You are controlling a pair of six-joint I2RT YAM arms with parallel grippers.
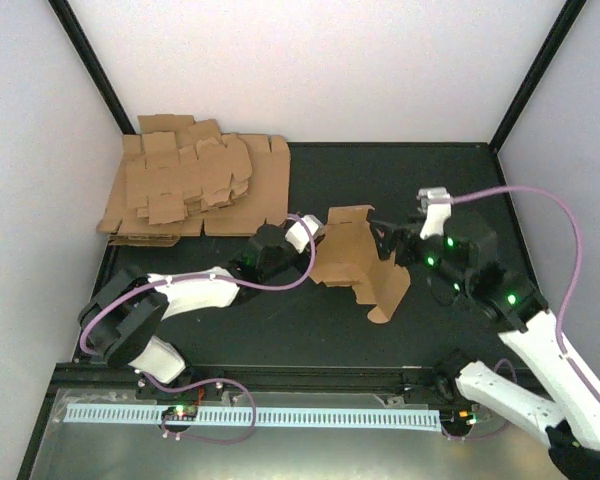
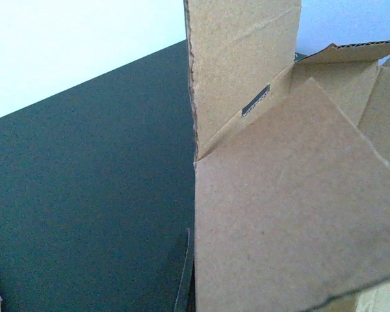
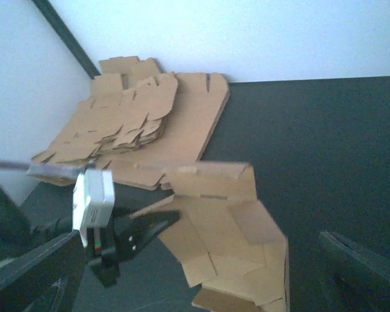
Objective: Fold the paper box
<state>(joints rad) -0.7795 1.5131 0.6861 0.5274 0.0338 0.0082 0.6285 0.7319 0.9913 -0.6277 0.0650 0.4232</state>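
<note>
Your left fingers are pinched tight on the left flap of the paper box — it stands half-folded in the middle of the table. Your right fingers gape wide just beside it — holding nothing.

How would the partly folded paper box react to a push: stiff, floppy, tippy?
Probably light: the paper box is one thin corrugated sheet. Likely floppy at its creases, since its flaps stand loose at different angles. With the left gripper pinching one edge, a push would probably swing panels, not slide it.
</note>
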